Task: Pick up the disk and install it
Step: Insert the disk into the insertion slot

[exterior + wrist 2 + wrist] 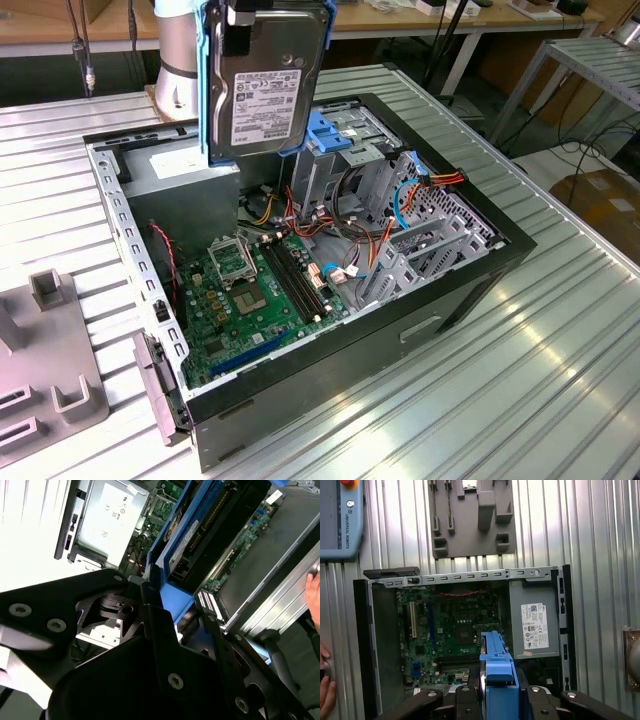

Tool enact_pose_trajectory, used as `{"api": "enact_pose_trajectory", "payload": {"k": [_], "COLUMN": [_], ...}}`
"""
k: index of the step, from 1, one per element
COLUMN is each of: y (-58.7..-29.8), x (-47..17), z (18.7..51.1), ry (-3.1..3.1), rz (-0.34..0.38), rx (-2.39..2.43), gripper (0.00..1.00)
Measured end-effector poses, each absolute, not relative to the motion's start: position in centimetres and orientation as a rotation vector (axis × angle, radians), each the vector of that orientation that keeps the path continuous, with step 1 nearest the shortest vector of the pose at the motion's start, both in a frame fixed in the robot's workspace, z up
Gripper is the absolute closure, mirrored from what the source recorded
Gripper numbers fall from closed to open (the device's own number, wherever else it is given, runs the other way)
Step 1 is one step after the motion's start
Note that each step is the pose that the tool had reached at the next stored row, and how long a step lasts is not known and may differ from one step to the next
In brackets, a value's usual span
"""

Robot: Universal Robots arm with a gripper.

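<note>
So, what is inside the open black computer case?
A green motherboard, coloured cables, a metal drive cage and a grey power-supply box. In the exterior view the silver-grey metal disk in its blue bracket hides the corner behind it.

Silver-grey disk (pixel 268 90) with a white printed label and a blue bracket (pixel 207 85). Inside the black case (pixel 465 300) sit a green motherboard (pixel 240 300) and a grey box (pixel 535 595) with a white sticker. Under the case the counter (pixel 540 385) is ribbed silver; beside the case lies a grey plate (pixel 50 345) with raised holders.

Exterior view oblique above computer case (pixel 300 385); both wrist views look down inside.
</note>
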State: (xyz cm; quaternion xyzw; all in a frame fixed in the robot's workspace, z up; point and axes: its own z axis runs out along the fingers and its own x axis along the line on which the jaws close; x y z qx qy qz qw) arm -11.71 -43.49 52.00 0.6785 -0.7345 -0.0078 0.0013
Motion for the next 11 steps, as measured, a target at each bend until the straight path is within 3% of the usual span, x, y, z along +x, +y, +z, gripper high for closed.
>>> {"api": "enact_pose_trajectory", "payload": {"k": [11], "y": [-45.7], "x": [-11.7], "z": [51.9], "ry": [-2.302], "rz": [-0.016], "rx": [2.126], "gripper": [0.63]}}
